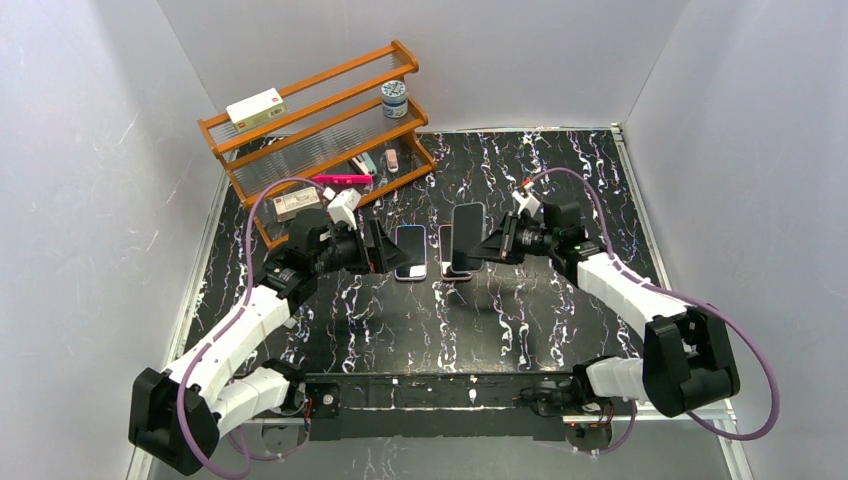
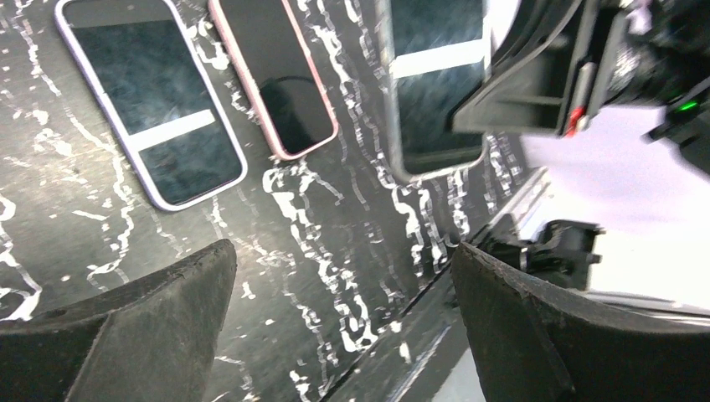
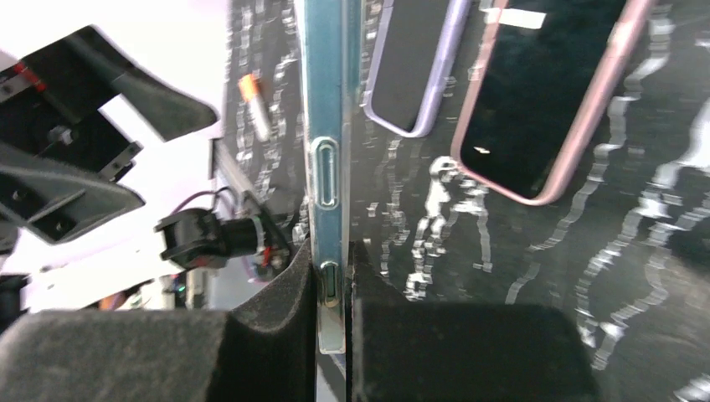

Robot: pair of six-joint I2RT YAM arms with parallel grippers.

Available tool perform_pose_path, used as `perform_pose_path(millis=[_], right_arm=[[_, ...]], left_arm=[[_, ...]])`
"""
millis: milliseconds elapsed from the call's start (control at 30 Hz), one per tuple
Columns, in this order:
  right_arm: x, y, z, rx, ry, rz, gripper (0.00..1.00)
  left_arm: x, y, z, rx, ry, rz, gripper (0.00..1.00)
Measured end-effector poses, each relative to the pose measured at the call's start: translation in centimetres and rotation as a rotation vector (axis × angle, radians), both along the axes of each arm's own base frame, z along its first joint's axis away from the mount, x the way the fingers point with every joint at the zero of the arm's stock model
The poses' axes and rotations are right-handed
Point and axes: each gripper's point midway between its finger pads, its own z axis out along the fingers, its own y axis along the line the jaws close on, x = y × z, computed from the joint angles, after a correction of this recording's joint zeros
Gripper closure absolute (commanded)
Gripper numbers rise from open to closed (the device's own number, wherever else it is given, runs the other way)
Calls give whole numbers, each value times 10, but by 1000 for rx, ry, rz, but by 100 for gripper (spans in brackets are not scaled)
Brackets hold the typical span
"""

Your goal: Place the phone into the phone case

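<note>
Our right jaws clamp the phone (image 1: 467, 235) by its edge, raised off the counter (image 1: 520, 310) over a pink-rimmed case (image 2: 276, 79); our left jaws gape beside a lavender-rimmed handset (image 2: 151, 109)

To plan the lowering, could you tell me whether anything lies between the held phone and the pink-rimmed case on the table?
Nothing visible does. The phone in the right pincer hangs near the pink-rimmed case; the open left pincer sits aside.

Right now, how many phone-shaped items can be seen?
3. A lavender-edged one and a pink-edged one lie flat on the table; the right gripper holds the third one in its jaws.
</note>
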Motion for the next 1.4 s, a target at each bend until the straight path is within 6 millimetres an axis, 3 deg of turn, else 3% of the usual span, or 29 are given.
perform_pose_path(millis=[300,733,900,1000,1400], right_arm=[[31,-48,-31,-213,57,-89,99],[39,-73,-98,-324,279,-69,99],[52,-86,-113,-339,306,-79,90],[66,-92,-118,-309,313,-67,74],[73,-102,-126,-313,377,-67,70]], left_arm=[[-5,14,-34,160,12,-39,2],[-6,22,-42,222,0,-47,2],[-7,22,-42,225,-4,-50,2],[-8,23,-41,225,-4,-50,2],[-9,24,-33,217,-32,-48,2]])
